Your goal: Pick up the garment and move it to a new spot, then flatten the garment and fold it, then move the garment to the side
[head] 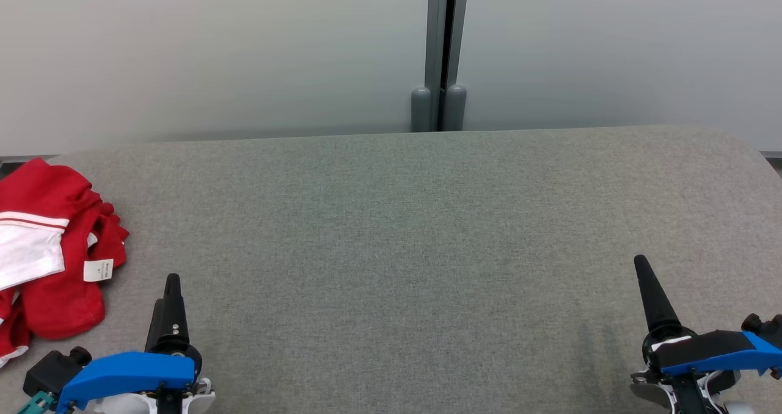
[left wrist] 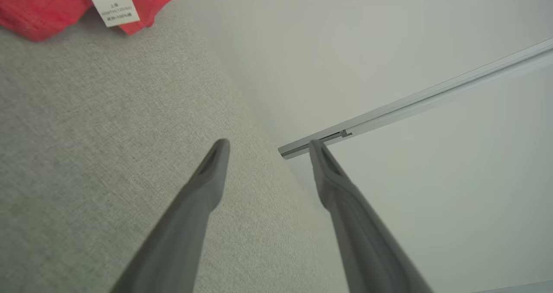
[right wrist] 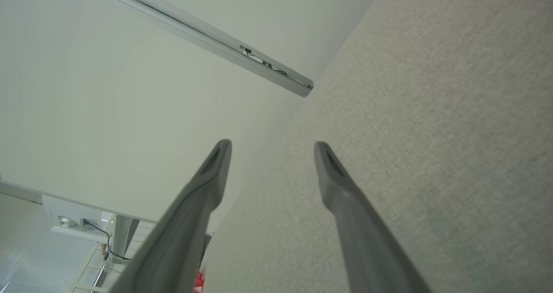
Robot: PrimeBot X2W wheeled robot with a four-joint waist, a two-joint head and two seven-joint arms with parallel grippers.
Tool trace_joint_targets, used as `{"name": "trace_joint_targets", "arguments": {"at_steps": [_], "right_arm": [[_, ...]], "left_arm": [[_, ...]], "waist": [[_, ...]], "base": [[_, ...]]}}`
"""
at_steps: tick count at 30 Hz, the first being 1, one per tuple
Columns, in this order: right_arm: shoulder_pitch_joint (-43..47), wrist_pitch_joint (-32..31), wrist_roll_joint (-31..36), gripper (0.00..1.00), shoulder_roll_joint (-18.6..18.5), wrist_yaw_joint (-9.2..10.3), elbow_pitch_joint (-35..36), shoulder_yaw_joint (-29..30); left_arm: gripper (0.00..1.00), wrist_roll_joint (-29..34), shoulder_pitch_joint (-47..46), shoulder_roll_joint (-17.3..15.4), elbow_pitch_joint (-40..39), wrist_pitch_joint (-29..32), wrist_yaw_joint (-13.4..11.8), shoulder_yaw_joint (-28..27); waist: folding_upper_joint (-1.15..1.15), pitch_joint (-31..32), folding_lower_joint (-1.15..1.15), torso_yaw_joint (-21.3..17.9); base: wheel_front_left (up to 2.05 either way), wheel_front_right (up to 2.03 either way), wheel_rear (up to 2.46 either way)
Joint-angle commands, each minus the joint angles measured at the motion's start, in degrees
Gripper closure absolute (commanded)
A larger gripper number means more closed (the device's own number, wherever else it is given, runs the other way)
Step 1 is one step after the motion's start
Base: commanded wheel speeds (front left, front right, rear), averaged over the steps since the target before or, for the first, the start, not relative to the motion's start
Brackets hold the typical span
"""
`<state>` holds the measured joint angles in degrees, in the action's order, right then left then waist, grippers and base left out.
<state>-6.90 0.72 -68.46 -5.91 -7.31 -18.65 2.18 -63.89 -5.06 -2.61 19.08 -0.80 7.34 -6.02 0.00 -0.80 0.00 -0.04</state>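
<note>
2 pincers gape empty over the grey worktop [head: 391, 249], left pincer [head: 173, 279] near the crumpled red-and-white garment [head: 58, 279], right pincer [head: 640, 260] lower right.

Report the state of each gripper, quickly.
Left gripper: open, holding nothing; the red garment lies apart from it.
Right gripper: open, holding nothing.

tag [left wrist: 113, 4] on red garment [left wrist: 34, 7], "100%" legible
</note>
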Motion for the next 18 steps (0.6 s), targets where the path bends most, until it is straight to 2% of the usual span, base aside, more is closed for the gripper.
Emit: {"name": "trace_joint_targets", "arguments": {"at_steps": [1, 18], "right_arm": [[-2.0, 0.7, 2.5, 0.0, -0.8, -0.14, 0.7, -0.2], [-1.7, 4.1, 18.7, 0.0, -2.0, -0.18, 0.9, -3.0]], "left_arm": [[0.0, 2.7, -1.9, -0.3, -0.5, -0.6, -0.3, 0.4], [0.0, 19.8, -1.2, -0.4, 1.7, -4.1, -0.9, 2.5]], "waist": [[0.0, 0.0, 0.0, 0.0], [0.0, -0.3, 0.0, -0.4]], "base": [[0.0, 0.0, 0.0], [0.0, 0.0, 0.0]]}}
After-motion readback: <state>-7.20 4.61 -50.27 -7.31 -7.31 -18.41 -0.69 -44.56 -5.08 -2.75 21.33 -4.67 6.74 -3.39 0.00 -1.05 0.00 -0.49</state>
